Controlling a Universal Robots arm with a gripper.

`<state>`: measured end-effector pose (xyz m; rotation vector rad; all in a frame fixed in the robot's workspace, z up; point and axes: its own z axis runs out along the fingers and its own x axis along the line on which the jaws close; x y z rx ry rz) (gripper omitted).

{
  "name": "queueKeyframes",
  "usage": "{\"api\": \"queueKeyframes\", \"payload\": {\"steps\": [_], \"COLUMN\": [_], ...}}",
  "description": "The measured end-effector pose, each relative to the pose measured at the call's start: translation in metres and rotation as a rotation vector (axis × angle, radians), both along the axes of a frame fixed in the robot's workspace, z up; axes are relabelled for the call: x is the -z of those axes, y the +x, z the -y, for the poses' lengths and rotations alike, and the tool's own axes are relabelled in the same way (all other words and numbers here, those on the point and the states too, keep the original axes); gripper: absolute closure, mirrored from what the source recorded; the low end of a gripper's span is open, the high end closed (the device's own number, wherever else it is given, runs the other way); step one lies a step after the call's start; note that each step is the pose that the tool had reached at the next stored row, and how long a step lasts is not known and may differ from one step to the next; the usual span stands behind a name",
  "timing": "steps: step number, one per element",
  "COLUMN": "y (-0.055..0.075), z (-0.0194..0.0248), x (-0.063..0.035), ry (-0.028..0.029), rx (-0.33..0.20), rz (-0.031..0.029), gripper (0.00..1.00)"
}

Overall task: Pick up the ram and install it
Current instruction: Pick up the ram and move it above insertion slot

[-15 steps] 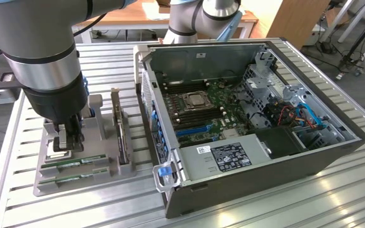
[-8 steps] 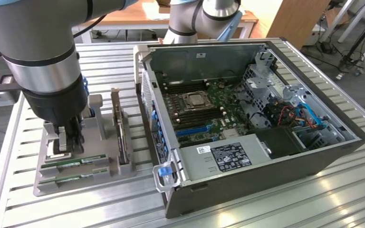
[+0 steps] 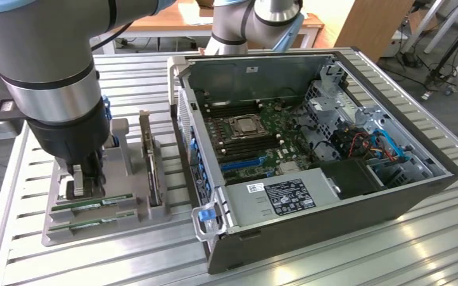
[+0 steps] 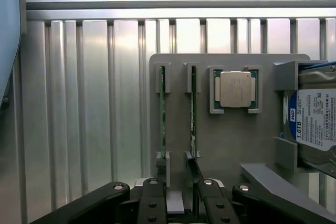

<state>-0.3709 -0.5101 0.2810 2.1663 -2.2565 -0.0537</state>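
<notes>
Gripper (image 4: 181, 203) hangs open above the ram (image 4: 192, 109), a thin green stick edge-on in a grey tray (image 4: 236, 140), seemingly untouched.

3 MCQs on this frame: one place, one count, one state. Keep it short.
1. Where is the gripper?
A. Over the grey holder
B. Inside the computer case
C. Off the table

2. How many ram sticks stand in the holder?
A. One
B. Two
C. Four

3. What state is the gripper in?
A. Shut on a ram stick
B. Open, gripping nothing
C. Shut, empty

Answers:
1 A: the gripper hangs low over the grey holder, to the exterior view's left of the computer case.
2 B: the ram sticks fill two parallel slots, the second at.
3 B: the wrist view shows the jaws spread, with nothing clamped between them.
</notes>
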Motion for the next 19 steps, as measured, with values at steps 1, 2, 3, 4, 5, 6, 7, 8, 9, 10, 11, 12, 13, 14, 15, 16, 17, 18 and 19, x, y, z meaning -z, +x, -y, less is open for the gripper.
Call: {"api": "queueKeyframes", "payload": {"steps": [1, 2, 3, 4, 5, 6, 7, 8, 9, 10, 11, 12, 13, 14, 15, 16, 17, 18, 19], "y": [0.000, 0.000, 0.000, 0.000, 0.000, 0.000, 0.000, 0.000, 0.000, 0.000, 0.000, 0.000, 0.000, 0.000, 0.000, 0.000, 0.000, 0.000, 0.000], "z": [0.0008, 0.0011, 0.0011, 0.0011, 0.0011, 0.0011, 0.0011, 0.0012, 0.0012, 0.0012, 0.0012, 0.0012, 0.0012, 0.0012, 0.0012, 0.0012, 0.0012, 0.0012, 0.0012], "x": [0.0000, 0.0000, 0.0000, 0.0000, 0.0001, 0.0004, 0.0012, 0.0020, 0.0030, 0.0042, 0.0053, 0.0064, 0.0074, 0.0084, 0.0093, 0.0101, 0.0103, 0.0103, 0.0103], "ry": [0.0000, 0.0000, 0.0000, 0.0000, 0.0000, 0.0001, 0.0002, 0.0001, 0.0000, 0.0000, 0.0000, 0.0000, 0.0000, 0.0000, 0.0000, 0.0000, -0.0001, -0.0002, -0.0002], "rx": [0.000, 0.000, 0.000, 0.000, 0.000, 0.000, 0.000, 0.000, 0.000, 0.000, 0.000, 0.000, 0.000, 0.000, 0.000, 0.000, 0.000, 0.000, 0.000], "rz": [0.0000, -0.0001, 0.0000, 0.0000, 0.0000, 0.0000, 0.0002, 0.0001, -0.0001, 0.0000, 0.0000, 0.0000, -0.0001, 0.0000, -0.0001, 0.0000, -0.0001, -0.0002, -0.0003], "gripper": [0.70, 0.70, 0.70, 0.70, 0.70, 0.70, 0.70, 0.70, 0.70, 0.70, 0.70, 0.70, 0.70, 0.70, 0.70, 0.70, 0.70, 0.70, 0.70]}}
